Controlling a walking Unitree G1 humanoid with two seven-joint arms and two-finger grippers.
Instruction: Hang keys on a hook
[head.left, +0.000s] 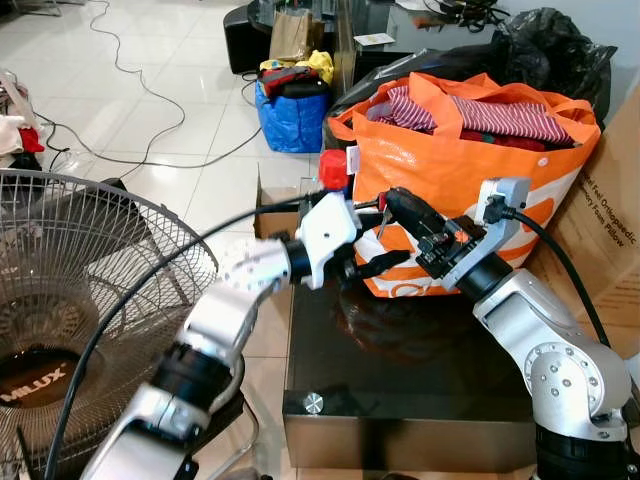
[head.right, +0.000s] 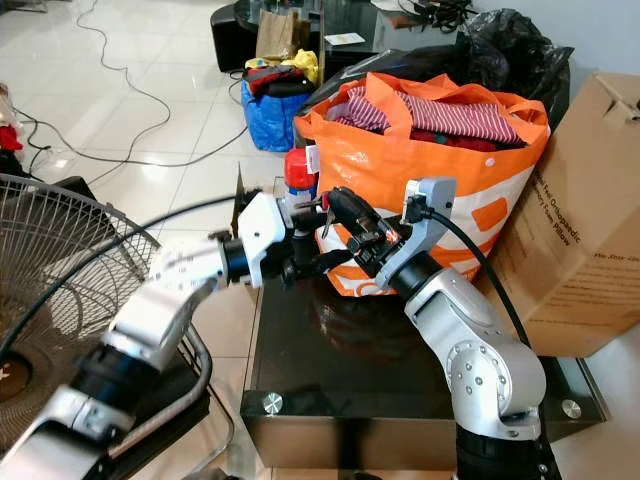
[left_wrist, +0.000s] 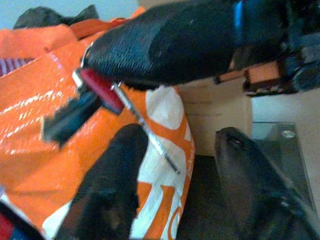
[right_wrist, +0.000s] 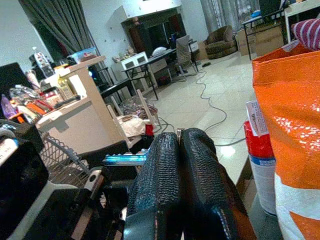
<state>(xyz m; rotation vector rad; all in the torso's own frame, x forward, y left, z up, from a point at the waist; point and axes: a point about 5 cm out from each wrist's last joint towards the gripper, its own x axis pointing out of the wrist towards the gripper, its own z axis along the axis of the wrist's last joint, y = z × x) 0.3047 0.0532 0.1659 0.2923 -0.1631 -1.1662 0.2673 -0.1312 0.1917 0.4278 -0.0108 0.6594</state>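
Hanging tip-down from the right gripper's (head.right: 335, 200) pinched-together fingers, the keys (left_wrist: 107, 92) face the left gripper's (head.right: 318, 245) spread fingers

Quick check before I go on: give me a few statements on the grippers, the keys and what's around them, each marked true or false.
1. The right gripper is pinched shut on the keys. True.
2. The left gripper is shut on the keys. False: its fingers are spread apart just below the keys, not touching them.
3. An orange bag full of clothes stands behind both grippers. True.
4. The keys already hang on a hook. False: they dangle from the right gripper.
5. A fan stands on the robot's right. False: it is on its left.
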